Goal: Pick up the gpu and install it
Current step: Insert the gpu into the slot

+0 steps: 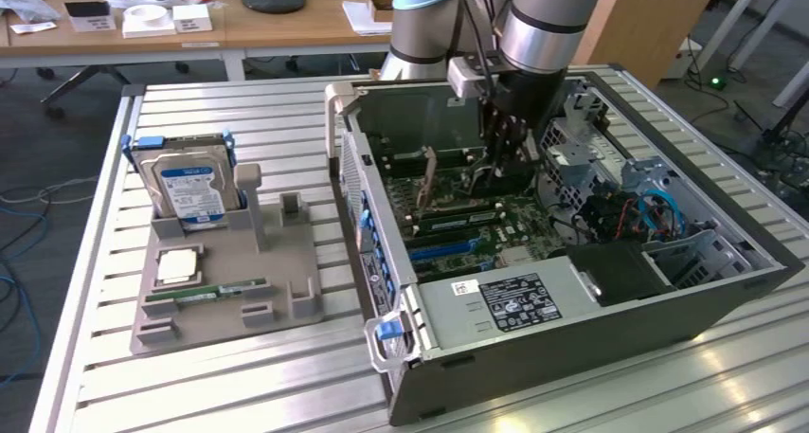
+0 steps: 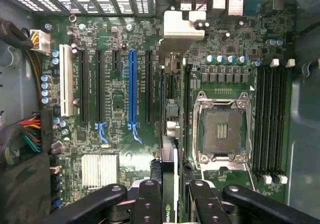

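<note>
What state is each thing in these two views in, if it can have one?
gripper: shut on the gpu
gpu: held edge-on over the motherboard
computer case: lying on its side, open
blue slot: empty
processor socket: empty
hard drive: upright in the grey holder
RAM stick: lying flat in the holder

Claw (image 2: 172, 190) clamps the gpu (image 2: 170, 149) edge-on at mid-frame. Card runs across the green motherboard (image 2: 116, 129), between a black expansion slot (image 2: 148, 86) and the open CPU socket (image 2: 220, 129). Its pale bracket (image 2: 182, 23) lies near the rear ports (image 2: 220, 3).
</note>
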`<state>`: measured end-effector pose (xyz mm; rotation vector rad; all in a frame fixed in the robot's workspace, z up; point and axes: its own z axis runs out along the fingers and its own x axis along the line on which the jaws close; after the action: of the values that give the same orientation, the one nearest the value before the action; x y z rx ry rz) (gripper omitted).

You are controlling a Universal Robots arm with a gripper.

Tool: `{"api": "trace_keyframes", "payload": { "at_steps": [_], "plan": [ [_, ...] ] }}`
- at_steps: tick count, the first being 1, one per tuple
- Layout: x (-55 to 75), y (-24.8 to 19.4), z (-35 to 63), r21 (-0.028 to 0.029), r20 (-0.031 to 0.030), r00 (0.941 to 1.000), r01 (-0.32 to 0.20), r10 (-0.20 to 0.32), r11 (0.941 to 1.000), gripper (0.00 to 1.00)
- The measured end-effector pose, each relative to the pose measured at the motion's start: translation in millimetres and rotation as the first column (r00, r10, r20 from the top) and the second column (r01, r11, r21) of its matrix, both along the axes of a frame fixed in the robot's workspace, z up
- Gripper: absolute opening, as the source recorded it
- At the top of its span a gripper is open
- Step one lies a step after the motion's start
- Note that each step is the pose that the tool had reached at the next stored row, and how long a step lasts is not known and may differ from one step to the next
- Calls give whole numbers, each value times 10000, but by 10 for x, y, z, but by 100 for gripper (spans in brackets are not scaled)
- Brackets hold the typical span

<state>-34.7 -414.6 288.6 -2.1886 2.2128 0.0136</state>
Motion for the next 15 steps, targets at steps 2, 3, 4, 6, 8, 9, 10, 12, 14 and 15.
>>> {"api": "trace_keyframes", "payload": {
  "at_steps": [2, 3, 4, 6, 8, 9, 10, 12, 14, 15],
  "plan": [
    [0, 0, -4, -3, -1, 10000, -1, 1, 10000, 26],
    [-1, 0, -4, -4, -2, 10000, 0, 0, 10000, 26],
    [-1, 0, -4, -3, -1, 10000, 1, -1, 10000, 26],
    [-1, 0, -5, -1, 0, 10000, 1, -1, 10000, 26],
    [-1, 0, -5, -1, -1, 10000, 1, -1, 10000, 26],
    [-1, 0, -5, -1, -1, 10000, 1, -1, 10000, 26],
    [-1, 0, -5, -1, -1, 10000, 1, -1, 10000, 26],
    [-5, 0, -7, -1, 0, 10000, 3, -3, 10000, 26],
    [-18, 0, -9, -1, 0, 10000, 2, -2, 10000, 26],
    [-29, 0, -10, 0, 0, 10000, 2, -2, 10000, 26]
  ]
}}
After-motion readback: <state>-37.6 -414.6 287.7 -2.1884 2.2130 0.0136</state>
